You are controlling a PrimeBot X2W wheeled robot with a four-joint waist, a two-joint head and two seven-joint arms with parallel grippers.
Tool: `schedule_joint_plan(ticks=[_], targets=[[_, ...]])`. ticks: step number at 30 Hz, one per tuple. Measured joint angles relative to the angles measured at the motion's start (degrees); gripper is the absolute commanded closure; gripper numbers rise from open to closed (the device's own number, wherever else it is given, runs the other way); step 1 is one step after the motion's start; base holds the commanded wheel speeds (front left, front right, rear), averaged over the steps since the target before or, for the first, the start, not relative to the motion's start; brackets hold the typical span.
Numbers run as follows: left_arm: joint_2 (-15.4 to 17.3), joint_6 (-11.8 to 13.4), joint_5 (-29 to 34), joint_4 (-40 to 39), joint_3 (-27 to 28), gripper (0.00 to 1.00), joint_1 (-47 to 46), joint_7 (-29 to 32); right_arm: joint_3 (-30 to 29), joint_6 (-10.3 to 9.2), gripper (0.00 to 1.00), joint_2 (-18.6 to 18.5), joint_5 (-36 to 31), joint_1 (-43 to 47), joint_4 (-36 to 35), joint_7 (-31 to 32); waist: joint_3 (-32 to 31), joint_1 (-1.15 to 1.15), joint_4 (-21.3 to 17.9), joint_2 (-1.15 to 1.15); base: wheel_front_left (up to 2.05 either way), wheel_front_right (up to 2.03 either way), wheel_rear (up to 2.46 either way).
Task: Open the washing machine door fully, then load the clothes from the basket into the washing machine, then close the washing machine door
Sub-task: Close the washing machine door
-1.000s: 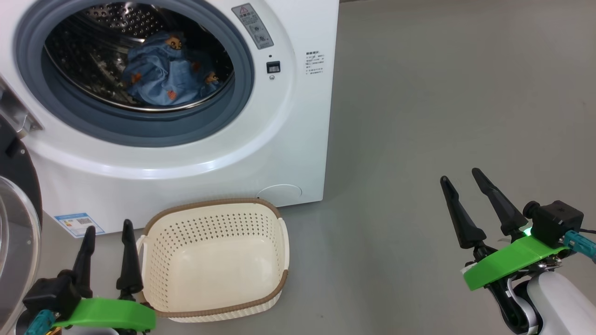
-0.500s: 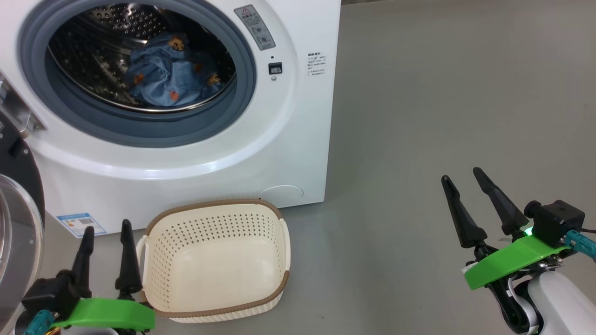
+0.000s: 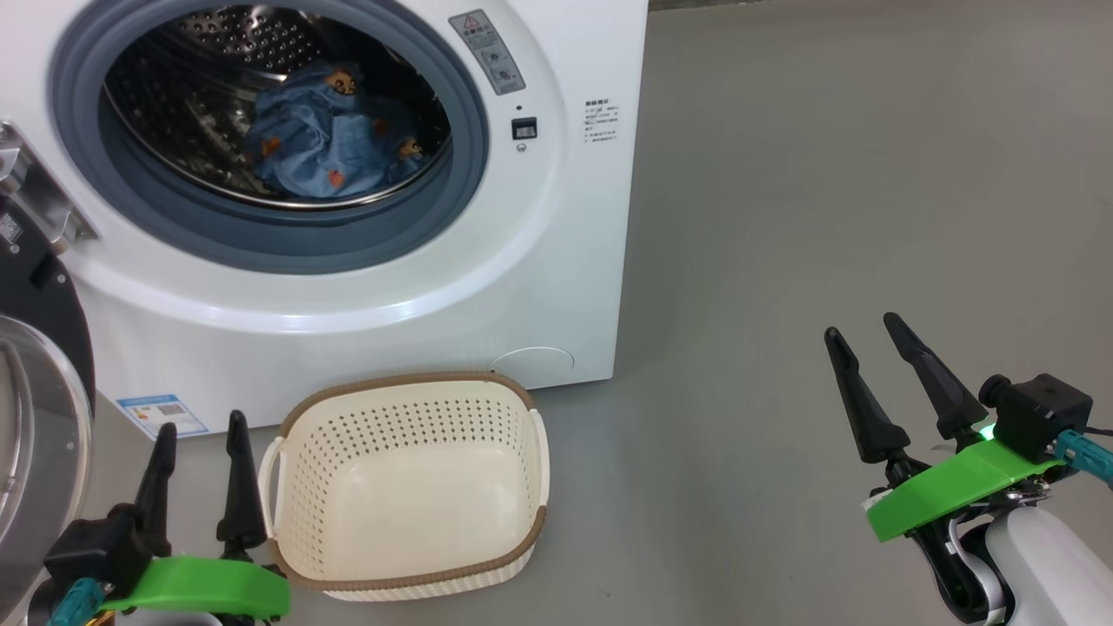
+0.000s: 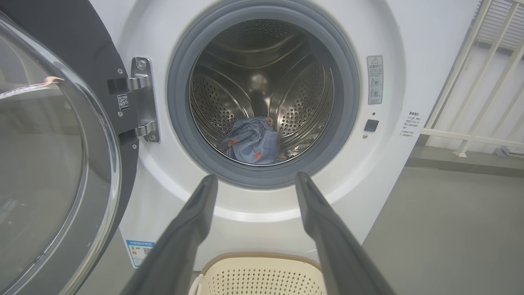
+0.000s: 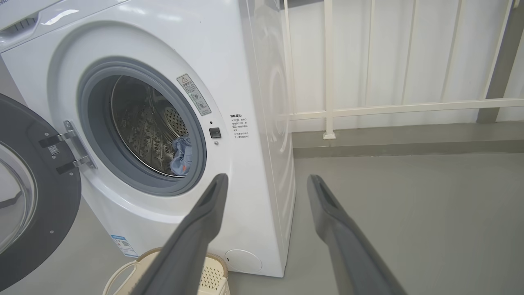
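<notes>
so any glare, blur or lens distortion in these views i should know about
Head view: even, soft light, sharp, only a pale sheen on the washing machine front under the opening. Left wrist view: the washing machine door glass carries hazy reflections, the left gripper fingers look soft. Right wrist view: wide-angle lens tilts the white railing; clothes in the drum sit dim.

The left end effector (image 3: 202,422), two long dark tapered fingers on a bright green plastic bracket (image 3: 196,587), sits at the lower left of the head view, fingers spread apart, pointing up, holding nothing. The right end effector (image 3: 861,325), at the lower right, is likewise spread and empty, fingers leaning left, above its pale white forearm (image 3: 1043,556).
</notes>
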Motion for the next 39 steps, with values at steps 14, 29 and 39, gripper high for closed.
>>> schedule_joint_plan(ticks=[14,29,39], targets=[[-0.1,2.0,0.3,-0.4,-0.8,0.00,0.1,0.0,-0.1,0.00,0.00,0.0,0.0,0.2,0.0,0.0,0.0,0.00,3.6,0.00,0.00,0.00,0.00],[0.0,2.7,0.7,-0.8,-0.9,0.00,1.3,0.0,0.8,0.00,0.00,-0.1,0.0,0.2,0.0,0.0,0.1,0.00,11.9,0.00,0.00,0.00,0.00],[0.0,3.0,0.7,-1.1,-1.3,0.00,1.3,0.0,1.6,0.00,0.00,-0.2,0.0,0.2,0.3,0.0,-0.2,0.00,17.9,0.00,0.00,0.00,0.00]])
